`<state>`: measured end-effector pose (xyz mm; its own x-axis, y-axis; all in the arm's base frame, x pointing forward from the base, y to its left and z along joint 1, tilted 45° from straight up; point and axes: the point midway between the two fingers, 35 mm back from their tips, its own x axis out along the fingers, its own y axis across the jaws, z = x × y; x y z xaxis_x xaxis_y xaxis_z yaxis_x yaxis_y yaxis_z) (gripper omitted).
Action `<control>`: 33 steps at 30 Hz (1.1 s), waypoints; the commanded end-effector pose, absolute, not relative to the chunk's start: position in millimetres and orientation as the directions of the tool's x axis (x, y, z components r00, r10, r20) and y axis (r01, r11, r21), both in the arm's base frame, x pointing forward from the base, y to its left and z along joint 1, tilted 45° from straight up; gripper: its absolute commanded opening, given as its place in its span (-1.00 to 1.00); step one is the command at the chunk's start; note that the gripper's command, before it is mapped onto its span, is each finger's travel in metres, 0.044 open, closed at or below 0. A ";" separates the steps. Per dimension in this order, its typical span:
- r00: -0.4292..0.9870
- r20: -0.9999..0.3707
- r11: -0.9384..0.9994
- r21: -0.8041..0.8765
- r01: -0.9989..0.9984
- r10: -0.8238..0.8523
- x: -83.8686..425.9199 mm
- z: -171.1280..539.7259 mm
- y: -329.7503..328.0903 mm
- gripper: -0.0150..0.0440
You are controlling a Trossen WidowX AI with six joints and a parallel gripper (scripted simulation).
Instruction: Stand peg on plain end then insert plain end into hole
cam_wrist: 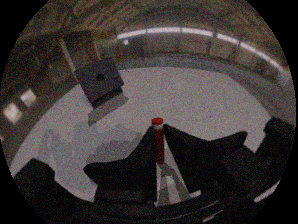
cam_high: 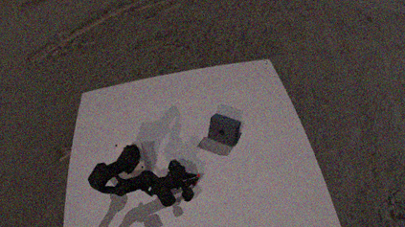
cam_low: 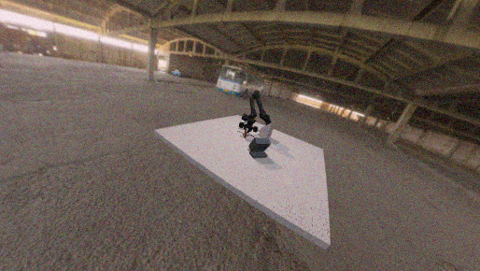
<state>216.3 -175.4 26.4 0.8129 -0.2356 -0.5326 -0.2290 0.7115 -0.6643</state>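
Observation:
The gripper [cam_high: 195, 179] [cam_low: 246, 132] [cam_wrist: 158, 132] is shut on the red peg [cam_wrist: 159, 147] [cam_high: 198, 177] [cam_low: 246, 135]. In the wrist view the peg's banded end, a white band [cam_wrist: 158, 126] under a red cap, stands out at the fingertips, and its red shaft runs back between the fingers. The plain end's tip cannot be made out. The peg looks roughly upright in the exterior view, but too small to judge its exact tilt. The dark sloped panel [cam_high: 231, 126] [cam_low: 259, 146] [cam_wrist: 92, 85] stands apart from the gripper, its hole [cam_high: 221, 132] [cam_wrist: 100, 77] showing and empty.
The pale table top [cam_high: 273, 190] [cam_low: 289, 192] [cam_wrist: 185, 95] carries the arm [cam_high: 120, 185] [cam_low: 261, 112] and the panel. Shadows of the arm lie on both sides of it in the top view. The panel is at upper left in the wrist view.

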 end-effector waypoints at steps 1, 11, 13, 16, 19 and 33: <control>0.829 -0.516 0.710 -0.665 -0.230 -0.215 213.8 26.8 -175.4 -0.32; 0.870 -0.468 0.710 -0.665 -0.231 -0.155 207.1 27.8 -176.1 -0.32; 0.877 -0.458 0.710 -0.665 -0.231 -0.143 205.8 27.9 -176.3 -0.32; 0.888 -0.443 0.710 -0.665 -0.231 -0.125 203.8 28.1 -176.6 -0.32; 0.898 -0.427 0.710 -0.665 -0.232 -0.107 201.8 28.3 -177.0 -0.32; 0.928 -0.370 0.710 -0.665 -0.232 -0.043 194.5 28.8 -178.5 -0.32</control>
